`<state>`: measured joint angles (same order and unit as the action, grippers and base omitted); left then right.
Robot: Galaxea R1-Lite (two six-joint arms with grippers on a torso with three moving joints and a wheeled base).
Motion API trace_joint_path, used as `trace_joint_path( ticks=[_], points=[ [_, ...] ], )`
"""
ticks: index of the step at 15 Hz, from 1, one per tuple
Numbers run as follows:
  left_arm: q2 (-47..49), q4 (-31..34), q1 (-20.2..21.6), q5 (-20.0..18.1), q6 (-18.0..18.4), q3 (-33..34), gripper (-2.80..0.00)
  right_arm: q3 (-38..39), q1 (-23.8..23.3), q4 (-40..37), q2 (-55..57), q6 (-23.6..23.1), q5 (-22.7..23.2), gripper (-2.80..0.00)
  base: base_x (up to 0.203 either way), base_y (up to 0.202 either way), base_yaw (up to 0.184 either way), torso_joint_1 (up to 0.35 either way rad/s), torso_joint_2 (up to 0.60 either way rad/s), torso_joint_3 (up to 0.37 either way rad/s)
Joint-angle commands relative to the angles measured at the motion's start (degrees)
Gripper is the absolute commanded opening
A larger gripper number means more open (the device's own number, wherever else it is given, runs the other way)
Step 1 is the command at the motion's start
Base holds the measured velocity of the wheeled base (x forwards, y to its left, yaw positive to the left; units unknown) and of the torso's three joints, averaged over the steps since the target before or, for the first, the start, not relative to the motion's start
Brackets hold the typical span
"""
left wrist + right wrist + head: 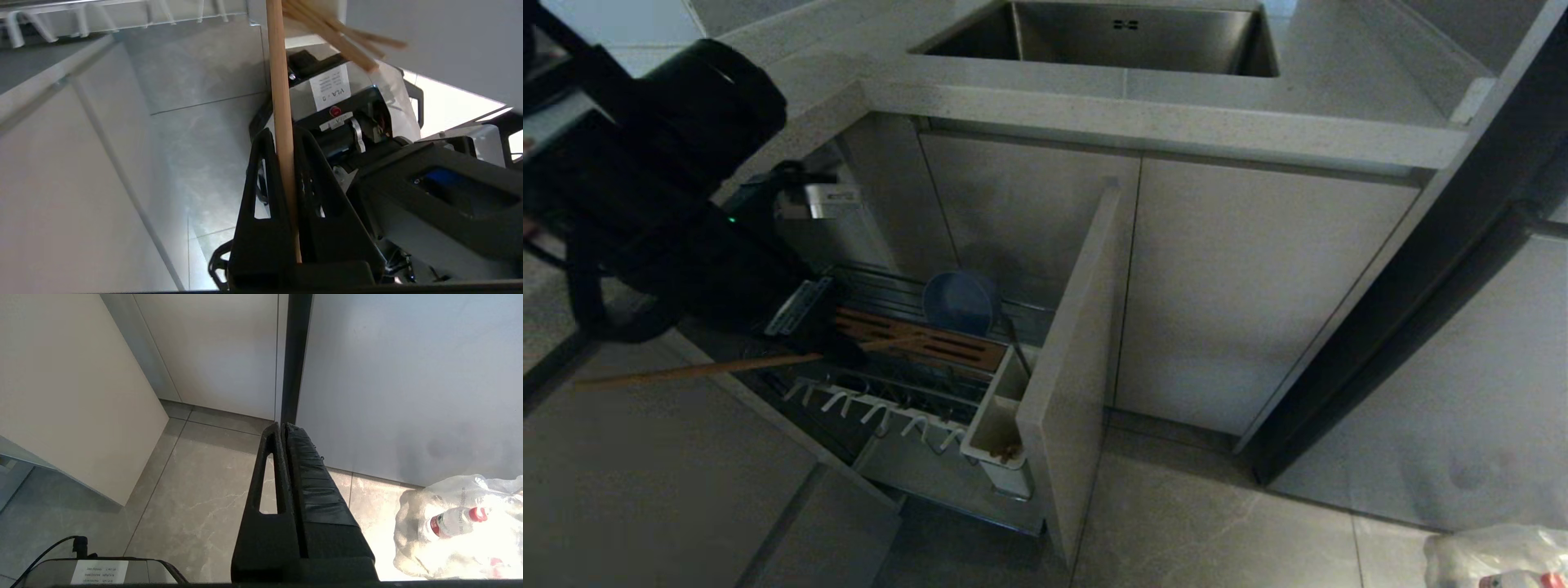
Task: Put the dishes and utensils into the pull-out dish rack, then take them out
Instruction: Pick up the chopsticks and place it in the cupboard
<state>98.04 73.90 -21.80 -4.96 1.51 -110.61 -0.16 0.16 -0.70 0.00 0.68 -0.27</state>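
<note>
Left gripper (282, 147): pinching one chopstick (280, 81) over your pull-out dish rack (915, 384); loading step; next, carry it to the utensil holder and put it in.

left hand (837, 347) behind its arm, chopsticks (282, 122) cut off, perhaps blurred

- My head view is dim and grey; the pull-out dish rack (907, 367) sits in shadow under the countertop (1176, 122).
- My left wrist view is brighter, with blown-out daylight glare at one edge and motion blur on the chopsticks (282, 122).
- My right wrist view is evenly lit; the plastic bag (457, 526) glares white.
</note>
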Motion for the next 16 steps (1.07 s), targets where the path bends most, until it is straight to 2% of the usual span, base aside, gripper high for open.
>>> trace_joint_path(
  ticks=[1,6,9,16],
  points=[
    [2.99,0.28,-2.99,1.57,-0.69,-0.14,-2.80,-0.02,0.02,0.00,0.02,0.02,0.00,-2.80,0.000,0.000,0.000,0.000,0.00,0.000],
    [7.52,0.19,-9.23,10.67,-6.61,-0.05,-2.80,-0.02,0.02,0.00,0.08,0.02,0.00,-2.80,0.000,0.000,0.000,0.000,0.00,0.000],
    [10.20,0.12,-10.33,12.39,-8.16,-0.17,-2.80,-0.02,0.02,0.00,0.01,0.02,0.00,-2.80,0.000,0.000,0.000,0.000,0.00,0.000],
    [14.60,0.11,-11.48,12.91,-11.63,-0.28,-2.80,-0.02,0.02,0.00,0.09,0.02,0.00,-2.80,0.000,0.000,0.000,0.000,0.00,0.000]
  ],
)
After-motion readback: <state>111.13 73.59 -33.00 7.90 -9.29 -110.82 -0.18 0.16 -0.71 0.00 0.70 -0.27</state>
